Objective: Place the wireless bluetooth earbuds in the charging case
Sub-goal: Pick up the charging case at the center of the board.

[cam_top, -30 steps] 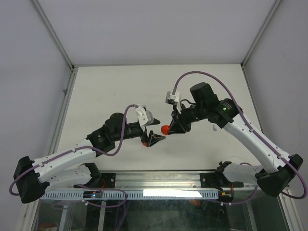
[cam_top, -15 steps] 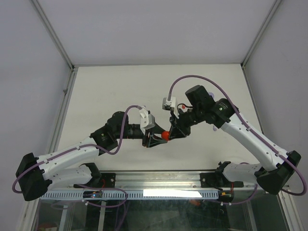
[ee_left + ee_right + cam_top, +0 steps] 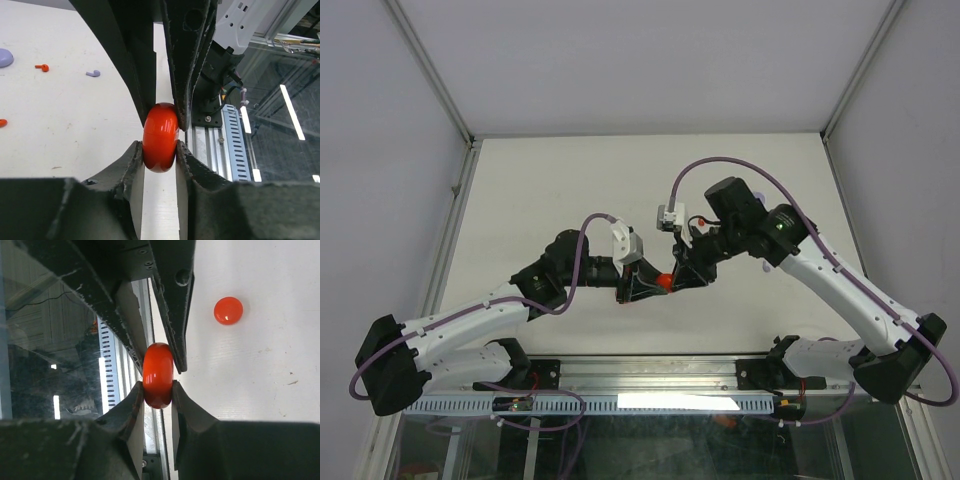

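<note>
Both grippers are pinching one red disc, probably the case (image 3: pixel 161 131). The left gripper (image 3: pixel 159 152) is clamping its flat faces from one edge, and the right gripper (image 3: pixel 156 389) is clamping the same faces from the opposite edge, with the fingertips nearly meeting. A red earbud (image 3: pixel 42 67) and a lavender earbud (image 3: pixel 93 73) are lying on the table (image 3: pixel 75 115), well off to the left gripper's left. The case is looking glossy, hard and light, so it is likely slippery at the rounded rim. The flat faces are offering the safer hold.

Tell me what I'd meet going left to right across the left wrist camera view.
lavender disc → red earbud → lavender earbud → red disc → metal rail
</note>
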### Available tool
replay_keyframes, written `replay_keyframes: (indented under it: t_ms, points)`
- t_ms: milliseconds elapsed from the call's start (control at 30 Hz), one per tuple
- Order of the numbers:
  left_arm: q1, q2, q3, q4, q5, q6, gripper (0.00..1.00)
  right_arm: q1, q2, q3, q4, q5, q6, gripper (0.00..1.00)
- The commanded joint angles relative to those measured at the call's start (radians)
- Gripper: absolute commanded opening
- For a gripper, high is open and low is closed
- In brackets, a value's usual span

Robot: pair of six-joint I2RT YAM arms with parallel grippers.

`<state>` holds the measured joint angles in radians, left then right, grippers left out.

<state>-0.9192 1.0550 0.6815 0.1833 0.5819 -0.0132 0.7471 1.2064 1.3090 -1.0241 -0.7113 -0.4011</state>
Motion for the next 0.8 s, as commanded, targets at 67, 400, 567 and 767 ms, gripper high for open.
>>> replay_keyframes:
  t_ms: [67, 400, 567, 767]
  points:
    - [0.008, -0.004, -0.003, 0.077, 0.042, -0.005, 0.06, 0.025, 0.016, 0.057, 0.008, 0.021, -0.012, 0.0]
    - [0.009, -0.086, -0.14, 0.278, -0.149, -0.084, 0.0, 0.024, -0.071, -0.021, 0.174, 0.05, 0.072, 0.4]
    - [0.009, -0.154, -0.256, 0.46, -0.242, -0.106, 0.0, 0.02, -0.122, -0.1, 0.326, 0.012, 0.128, 0.48]
    - [0.01, -0.18, -0.392, 0.77, -0.265, -0.143, 0.0, -0.029, -0.207, -0.246, 0.601, -0.089, 0.217, 0.51]
